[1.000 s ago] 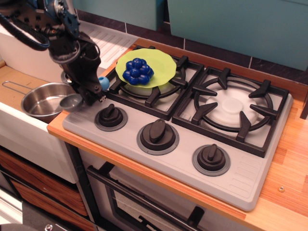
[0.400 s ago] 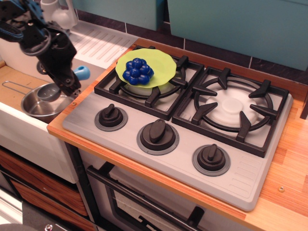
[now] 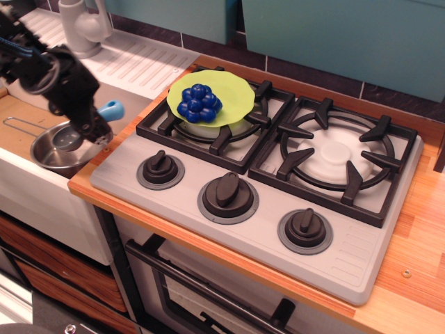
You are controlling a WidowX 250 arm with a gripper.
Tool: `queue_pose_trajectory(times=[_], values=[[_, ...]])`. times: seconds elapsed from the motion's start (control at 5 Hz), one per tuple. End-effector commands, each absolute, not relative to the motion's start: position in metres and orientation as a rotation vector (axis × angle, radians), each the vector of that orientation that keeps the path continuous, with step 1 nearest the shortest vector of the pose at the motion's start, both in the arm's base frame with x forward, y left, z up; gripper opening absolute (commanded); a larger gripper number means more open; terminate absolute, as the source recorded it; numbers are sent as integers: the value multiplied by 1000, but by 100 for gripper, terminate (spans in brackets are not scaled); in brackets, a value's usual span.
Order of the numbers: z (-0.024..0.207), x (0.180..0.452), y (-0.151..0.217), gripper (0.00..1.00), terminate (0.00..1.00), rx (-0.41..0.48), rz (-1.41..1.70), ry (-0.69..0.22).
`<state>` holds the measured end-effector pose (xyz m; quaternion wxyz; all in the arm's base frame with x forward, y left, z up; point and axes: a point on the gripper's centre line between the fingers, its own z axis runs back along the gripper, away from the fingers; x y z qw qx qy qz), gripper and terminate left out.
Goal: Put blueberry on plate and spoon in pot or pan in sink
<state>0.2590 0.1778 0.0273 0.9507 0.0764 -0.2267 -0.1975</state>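
The blueberry [image 3: 199,102] lies on the lime-green plate [image 3: 233,94], which rests on the left rear burner. My gripper [image 3: 96,127] is at the left, over the near right rim of the steel pot [image 3: 49,157] in the sink [image 3: 35,191]. It is shut on the spoon [image 3: 111,110]. The light blue handle sticks out to the right and the grey bowl hangs over the pot's inside. The pot's wire handle points left.
The grey stove top [image 3: 264,209] has two black burner grates and three knobs along its front. The ribbed white drainboard [image 3: 139,62] and the grey faucet [image 3: 80,24] stand behind the sink. A wooden counter edge runs around the stove.
My gripper has moved left and a little away from the stove's corner, carrying the spoon over the pot. The blueberry and plate have not moved.
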Motion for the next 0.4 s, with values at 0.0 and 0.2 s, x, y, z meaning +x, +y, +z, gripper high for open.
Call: queue_pose_trajectory(times=[0.0,0.2], values=[[34,282,201,0,0,189,-458,-519],[34,285,206,0,0,202,-477,-535]])
